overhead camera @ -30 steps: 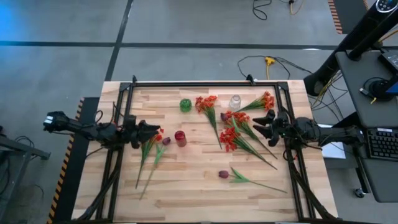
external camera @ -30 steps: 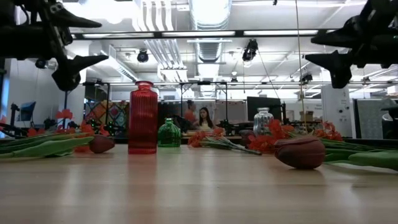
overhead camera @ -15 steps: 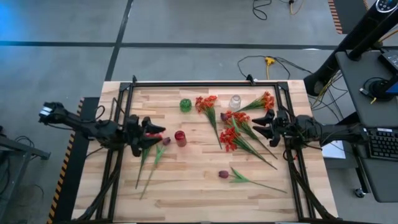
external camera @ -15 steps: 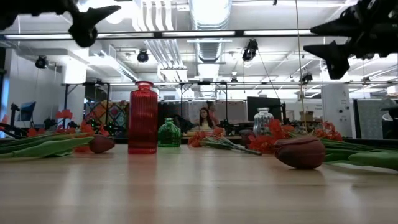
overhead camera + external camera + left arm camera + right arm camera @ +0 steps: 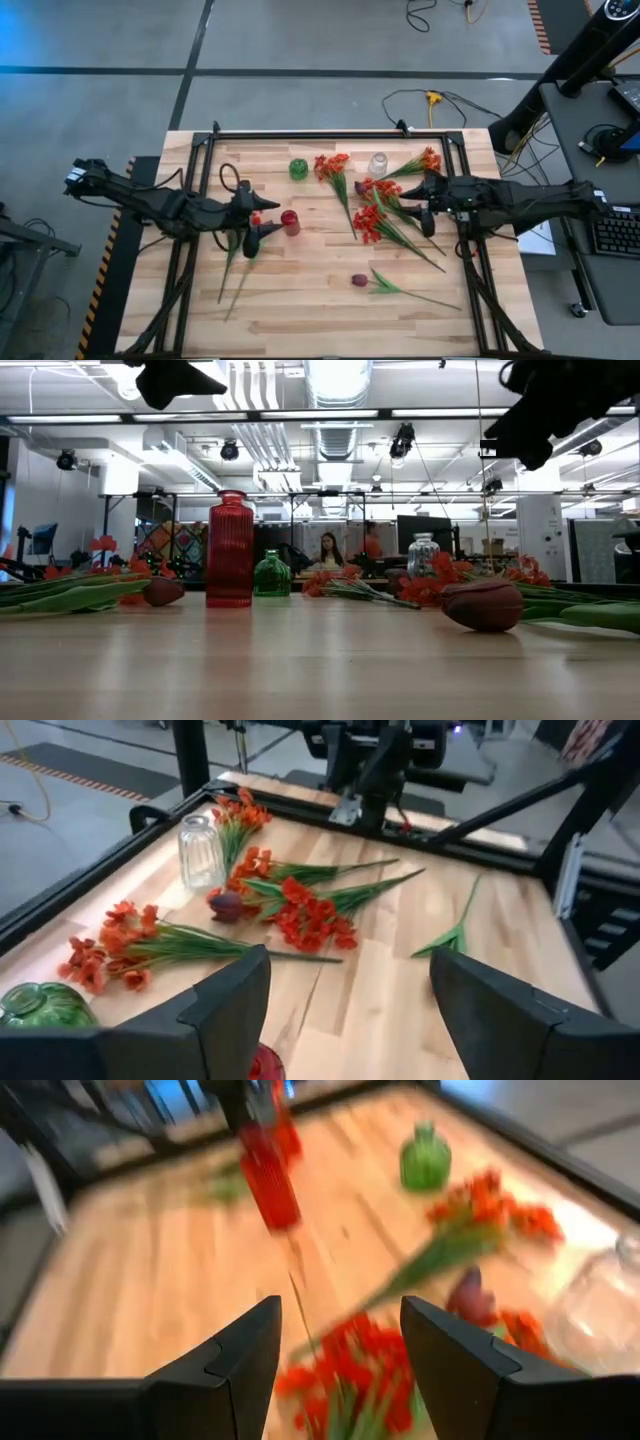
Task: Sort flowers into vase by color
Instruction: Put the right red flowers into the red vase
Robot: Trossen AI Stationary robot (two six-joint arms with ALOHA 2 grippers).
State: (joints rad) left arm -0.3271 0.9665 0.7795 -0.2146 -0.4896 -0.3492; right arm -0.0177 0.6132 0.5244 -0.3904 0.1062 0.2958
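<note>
Left claw (image 5: 256, 217), fingers apart, nothing held, left of centre beside red vase (image 5: 290, 222). Right claw (image 5: 425, 191), fingers apart, empty, over orange-red flowers (image 5: 372, 222) right of centre. Purple bud (image 5: 359, 280) lower centre on tabletop (image 5: 320, 310).

Both arms raised above the table, left end effector (image 5: 258, 215) and right end effector (image 5: 421, 193) gaping, empty.
</note>
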